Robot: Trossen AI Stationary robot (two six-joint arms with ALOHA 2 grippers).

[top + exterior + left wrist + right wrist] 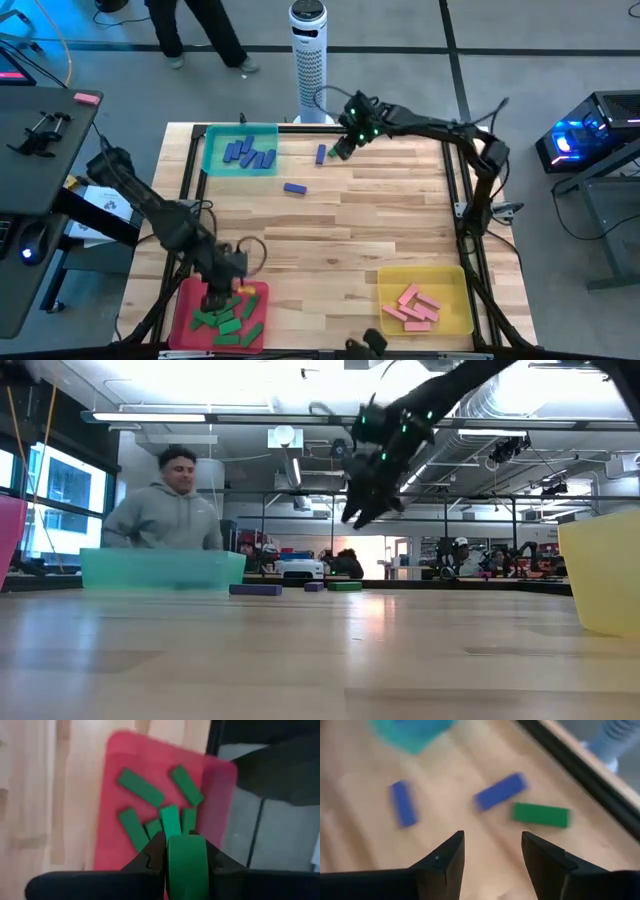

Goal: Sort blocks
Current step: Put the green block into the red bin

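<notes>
Your widest open room is the wooden table [360,230] through the middle of the high view; only a few loose blocks lie there between the trays. The black frame [455,190] runs along the table's edges, and the right arm's links follow it down the right side.

Your left gripper [218,297] hangs over the red tray [185,310] at the lower left, near the tray's upper edge. Its fingers are clamped on a green block [186,862], standing end-on between them in the left wrist view. Below it, more green blocks [141,787] lie loose in the tray.

Your right gripper [341,150] sits high at the upper middle, just right of the teal tray [212,150], which holds several blue blocks [250,153]. Its fingers stand apart with nothing between them. Under and ahead of it on the wood lie two blue blocks [501,791] and [403,804], and one green block [541,814] just beside the frame rail.

The yellow tray [455,280] at the lower right holds the pink blocks [412,306], well apart from both grippers.
</notes>
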